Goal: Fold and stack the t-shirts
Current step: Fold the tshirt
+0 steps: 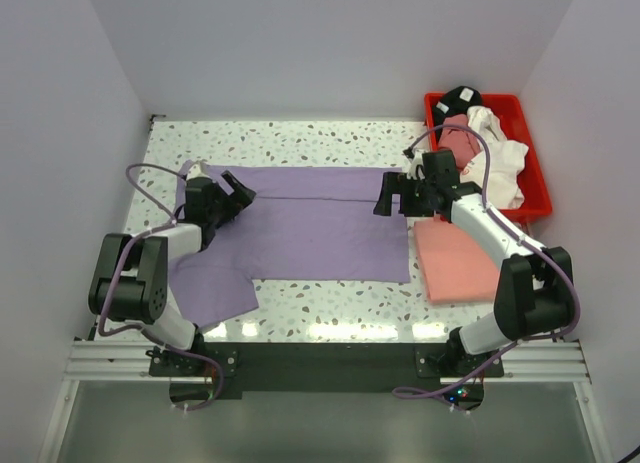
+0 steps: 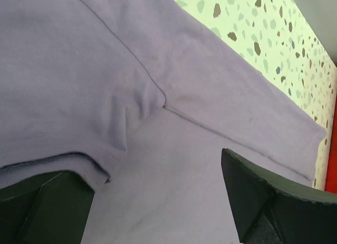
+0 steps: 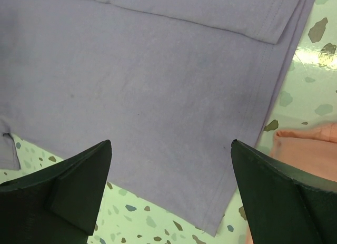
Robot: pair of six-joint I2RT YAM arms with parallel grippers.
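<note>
Plain pale walls are closing in the speckled terrazzo table on three sides (the back one meeting it in a straight seam), bright light is glaring off its glossy near strip, and an aluminium rail is running along its front edge.

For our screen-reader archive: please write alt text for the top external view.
A lavender t-shirt lies spread on the speckled table, the open left gripper and open right gripper over its two ends. At right, a folded salmon-pink shirt lies near a red bin holding more clothes.
</note>
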